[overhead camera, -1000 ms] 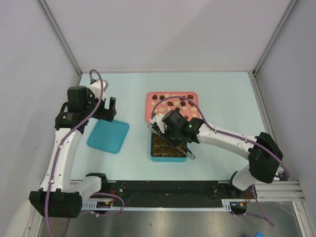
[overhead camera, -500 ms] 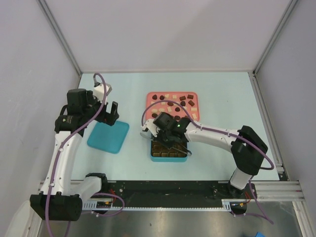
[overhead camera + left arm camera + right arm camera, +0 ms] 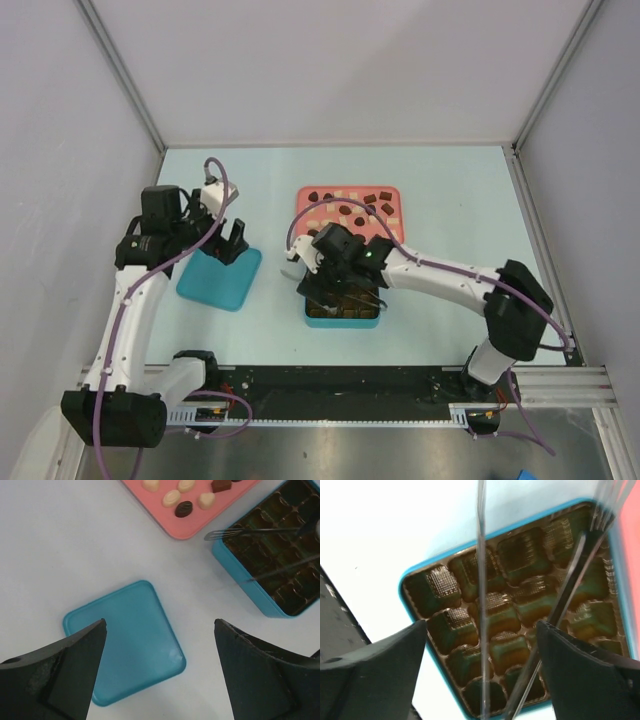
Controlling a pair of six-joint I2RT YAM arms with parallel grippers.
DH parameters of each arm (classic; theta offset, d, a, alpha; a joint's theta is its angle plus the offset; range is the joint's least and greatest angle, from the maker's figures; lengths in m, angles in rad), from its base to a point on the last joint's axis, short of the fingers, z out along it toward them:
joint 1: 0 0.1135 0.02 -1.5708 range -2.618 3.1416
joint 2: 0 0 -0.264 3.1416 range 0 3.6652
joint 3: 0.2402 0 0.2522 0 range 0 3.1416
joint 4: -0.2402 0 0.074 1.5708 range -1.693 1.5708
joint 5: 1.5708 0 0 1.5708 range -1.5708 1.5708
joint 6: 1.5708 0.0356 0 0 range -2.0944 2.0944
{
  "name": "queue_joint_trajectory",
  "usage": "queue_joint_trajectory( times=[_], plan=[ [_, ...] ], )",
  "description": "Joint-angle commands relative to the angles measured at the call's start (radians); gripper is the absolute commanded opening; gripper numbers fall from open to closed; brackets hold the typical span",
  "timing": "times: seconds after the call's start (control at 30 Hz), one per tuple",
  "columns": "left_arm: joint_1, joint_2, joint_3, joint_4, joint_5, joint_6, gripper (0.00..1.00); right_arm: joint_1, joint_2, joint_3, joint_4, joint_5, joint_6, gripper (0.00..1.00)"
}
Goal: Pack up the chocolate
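The right end effector (image 3: 481,624) hangs directly over the teal box (image 3: 340,323), fingers set wide apart, with the 2 blades of a pair of metal tongs (image 3: 481,580) running between them. How the tongs are retained is out of view. The chocolate (image 3: 183,508) lies loose on the pink tray (image 3: 187,527), which lies just clear of the box at its 12 o'clock side. Whether a piece sits between the tong tips cannot be told. The step in hand appears to be seating a piece in a cell. To do it well, centre both tips over 1 cell, lower straight down, open slowly, and lift clear without hooking the gold-brown liner. The left end effector (image 3: 160,624) hovers with its fingers apart above the teal lid (image 3: 125,645), which lies flat on the worktop (image 3: 60,555) at 9 o'clock of the box. It holds nothing. The right wrist view alone shows the ribbed texture of the individual cells. The left wrist view shows the tong blades crossing the box corner and separate cream and dark pieces. The top view gives the overall layout, but the arm hides most of the box.
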Motion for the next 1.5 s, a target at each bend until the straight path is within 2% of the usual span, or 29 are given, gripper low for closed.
queue_joint_trajectory(
  times=[0.0, 0.1, 0.2, 0.43, 0.5, 0.6, 0.63, 0.7, 0.73, 0.97, 1.1, 1.2, 1.3, 1.47],
  plan=[
    [0.005, -0.023, -0.028, -0.036, 0.205, 0.208, 0.93, 0.007, -0.208, 0.032, 0.048, 0.033, 0.037, 1.0],
    [-0.012, -0.016, -0.039, -0.066, 0.255, 0.329, 0.93, -0.004, -0.33, 0.032, 0.074, 0.05, 0.077, 1.0],
    [-0.087, -0.006, -0.058, -0.068, 0.209, 0.412, 0.92, -0.052, -0.445, 0.032, 0.105, -0.018, 0.134, 1.0],
    [-0.399, 0.012, -0.147, 0.012, 0.016, 0.506, 0.92, -0.251, -0.581, -0.012, 0.155, -0.212, 0.324, 1.0],
    [-0.438, 0.05, -0.145, 0.026, -0.006, 0.529, 0.9, -0.314, -0.602, -0.037, 0.158, -0.249, 0.352, 0.99],
    [-0.44, 0.112, -0.125, 0.049, -0.034, 0.58, 0.89, -0.351, -0.654, -0.075, 0.171, -0.211, 0.353, 0.98],
    [-0.44, 0.122, -0.124, 0.056, -0.046, 0.595, 0.9, -0.349, -0.67, -0.08, 0.165, -0.121, 0.347, 0.97],
    [-0.44, 0.139, -0.118, 0.079, -0.049, 0.643, 0.93, -0.346, -0.687, -0.091, 0.155, -0.062, 0.334, 0.98],
    [-0.441, 0.142, -0.116, 0.087, -0.045, 0.654, 0.97, -0.345, -0.706, -0.098, 0.158, -0.022, 0.33, 0.98],
    [-0.454, 0.196, -0.105, 0.084, -0.011, 0.782, 1.0, -0.334, -0.762, -0.143, 0.168, 0.036, 0.323, 0.98],
    [-0.483, 0.256, -0.093, 0.055, -0.041, 0.827, 1.0, -0.334, -0.771, -0.164, 0.167, 0.058, 0.329, 0.96],
    [-0.501, 0.281, -0.093, 0.044, -0.064, 0.841, 0.97, -0.337, -0.777, -0.181, 0.175, 0.064, 0.329, 0.93],
    [-0.523, 0.31, -0.093, 0.033, -0.083, 0.842, 0.86, -0.34, -0.779, -0.189, 0.18, 0.06, 0.329, 0.91],
    [-0.556, 0.351, -0.104, 0.029, -0.12, 0.859, 0.83, -0.355, -0.773, -0.209, 0.201, 0.061, 0.335, 0.89]
  ],
)
